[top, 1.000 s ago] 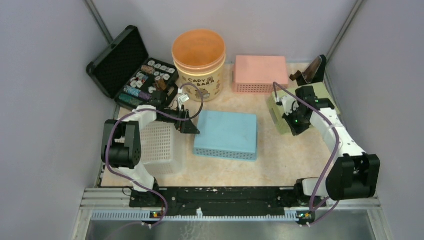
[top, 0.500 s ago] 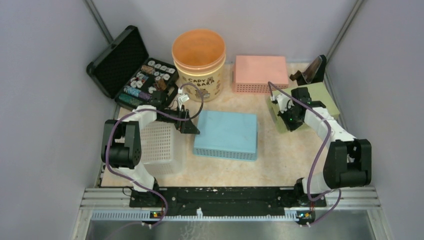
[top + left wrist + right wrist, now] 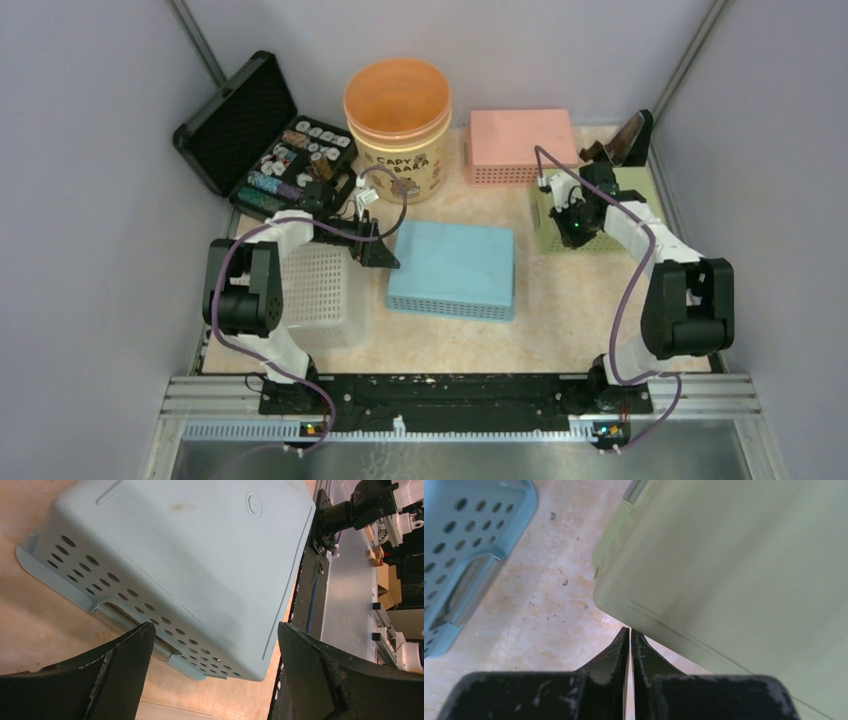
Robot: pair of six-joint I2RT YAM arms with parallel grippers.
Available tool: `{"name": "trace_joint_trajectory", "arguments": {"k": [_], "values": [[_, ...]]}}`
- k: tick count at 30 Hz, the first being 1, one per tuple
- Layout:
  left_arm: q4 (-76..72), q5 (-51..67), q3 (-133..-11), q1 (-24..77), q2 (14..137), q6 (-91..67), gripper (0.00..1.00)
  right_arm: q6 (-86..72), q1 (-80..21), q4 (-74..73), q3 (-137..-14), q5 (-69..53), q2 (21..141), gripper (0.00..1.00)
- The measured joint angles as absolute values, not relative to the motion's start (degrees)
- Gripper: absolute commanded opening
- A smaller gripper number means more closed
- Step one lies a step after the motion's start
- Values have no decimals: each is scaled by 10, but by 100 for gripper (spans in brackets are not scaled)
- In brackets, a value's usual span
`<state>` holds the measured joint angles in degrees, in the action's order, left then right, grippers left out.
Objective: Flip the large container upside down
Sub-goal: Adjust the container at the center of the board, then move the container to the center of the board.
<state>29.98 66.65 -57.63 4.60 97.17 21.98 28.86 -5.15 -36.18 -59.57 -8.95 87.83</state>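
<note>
L: my left pincer unmoved, jaws wide apart, empty, just beside large blue container | MID: container mid-table, already bottom-up | R: my right pincer together, empty, swung rearward, nudged green basket square | flip looks done

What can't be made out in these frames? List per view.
Top view: the right arm covers part of the green basket; case contents too small to identify; dark object in the far right corner unidentifiable.
Right wrist: green basket blurred and cut off by the right edge; contact with the shut right gripper unclear.
Left wrist: blue basket hides whatever is under it.
</note>
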Motion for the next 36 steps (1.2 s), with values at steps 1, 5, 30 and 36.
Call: {"name": "trace_joint_trajectory", "arguments": {"k": [1,5,30,36], "values": [[300,667,-576,46,973,220,99,288,-51,-368,-606,-98,878,7],[300,668,-576,54,983,220,99,290,-51,-402,-636,-150,868,13],[286,631,-620,246,1001,200,99,267,-51,-481,-661,-357,745,28],[267,631,-653,272,1028,176,99,266,-51,-499,-661,-324,732,27]]}}
